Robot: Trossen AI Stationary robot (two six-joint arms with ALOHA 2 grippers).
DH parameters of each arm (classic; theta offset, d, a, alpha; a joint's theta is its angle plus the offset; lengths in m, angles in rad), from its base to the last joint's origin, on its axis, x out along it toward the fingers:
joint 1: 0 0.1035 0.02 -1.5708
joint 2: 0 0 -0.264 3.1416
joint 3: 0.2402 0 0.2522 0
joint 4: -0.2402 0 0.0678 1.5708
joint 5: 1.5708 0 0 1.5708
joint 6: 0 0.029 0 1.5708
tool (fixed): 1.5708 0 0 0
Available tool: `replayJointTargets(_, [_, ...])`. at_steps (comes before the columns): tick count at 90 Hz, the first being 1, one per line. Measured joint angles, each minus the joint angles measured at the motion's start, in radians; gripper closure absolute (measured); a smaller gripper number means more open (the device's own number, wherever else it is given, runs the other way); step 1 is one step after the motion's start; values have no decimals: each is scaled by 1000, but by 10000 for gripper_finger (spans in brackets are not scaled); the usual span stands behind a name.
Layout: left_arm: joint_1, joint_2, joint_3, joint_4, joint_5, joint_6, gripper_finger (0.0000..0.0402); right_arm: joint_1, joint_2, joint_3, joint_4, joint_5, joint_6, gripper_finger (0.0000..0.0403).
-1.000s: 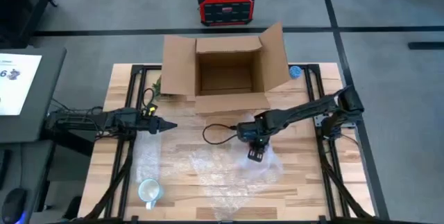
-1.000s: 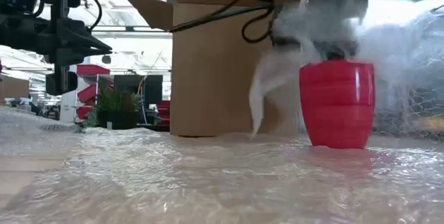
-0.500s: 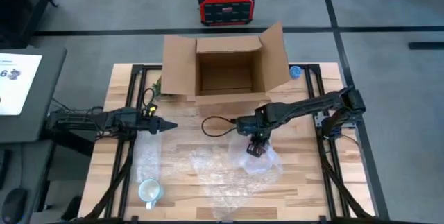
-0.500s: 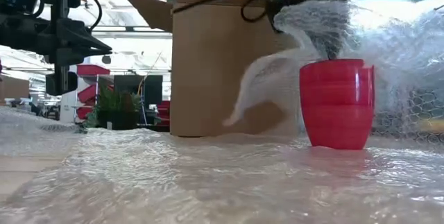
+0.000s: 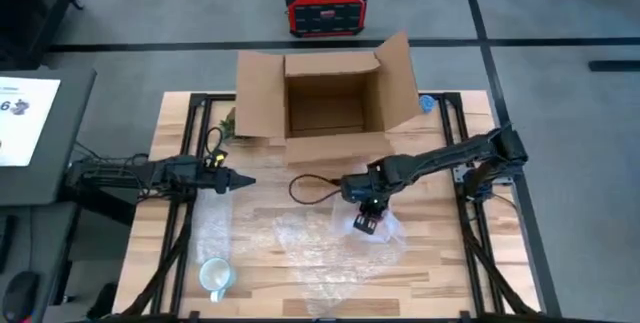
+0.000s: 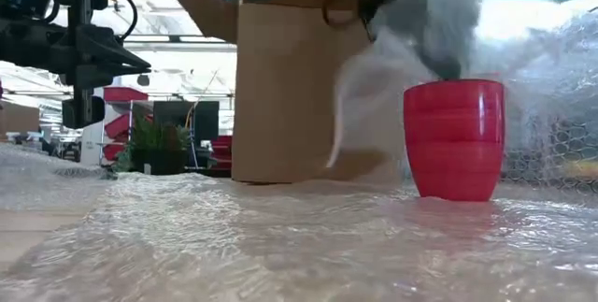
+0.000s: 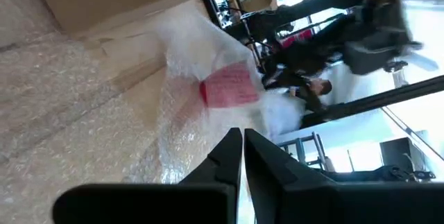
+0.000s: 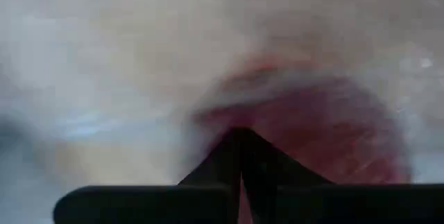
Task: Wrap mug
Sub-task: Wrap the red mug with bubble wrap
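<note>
Right tool point(image 5: 367, 221), pinching limp wrap point(image 6: 374, 96) over the red mug point(image 6: 454, 139) at frame centre; rigid, likely breakable, best gripped at the rim.

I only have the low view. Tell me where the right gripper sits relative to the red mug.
Observer: In the high view, the right gripper is directly over the red mug. Its fingers appear closed on a flap of bubble wrap.
Operator: Give me the left gripper's position too.
Observer: The left gripper hangs shut over bare wood on the table's left side, short of the wrap's edge.
Operator: Report anything else on the table that I'm missing.
Observer: A white mug stands at the front-left, by the wrap's corner, away from both grippers.
</note>
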State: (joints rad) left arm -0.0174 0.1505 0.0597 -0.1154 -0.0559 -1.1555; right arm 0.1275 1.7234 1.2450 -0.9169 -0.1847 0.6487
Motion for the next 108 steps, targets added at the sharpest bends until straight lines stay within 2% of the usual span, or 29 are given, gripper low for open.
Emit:
replayJointTargets(15, [0, 0, 0, 0, 0, 0, 402, -34, -7, -114, 132, 1, 33, 403])
replayJointTargets(30, [0, 0, 0, 0, 0, -2, 402, -43, -8, -113, 127, 24, 27, 403])
replayJointTargets(40, [0, 0, 0, 0, 0, -6, 402, -42, -10, -46, 25, 30, 32, 403])
replayJointTargets(65, [0, 0, 0, 0, -5, -8, 402, -10, -17, 228, -272, 28, 37, 403])
replayJointTargets(74, [0, 0, 0, 0, -5, -8, 402, 15, -18, 273, -383, 6, 40, 403])
replayJointTargets(86, [0, 0, 0, 0, -6, 2, 402, 43, -18, 222, -396, -1, 35, 403])
replayJointTargets(108, [0, 0, 0, 0, -6, 3, 402, 11, -17, 0, -85, -4, 58, 403])
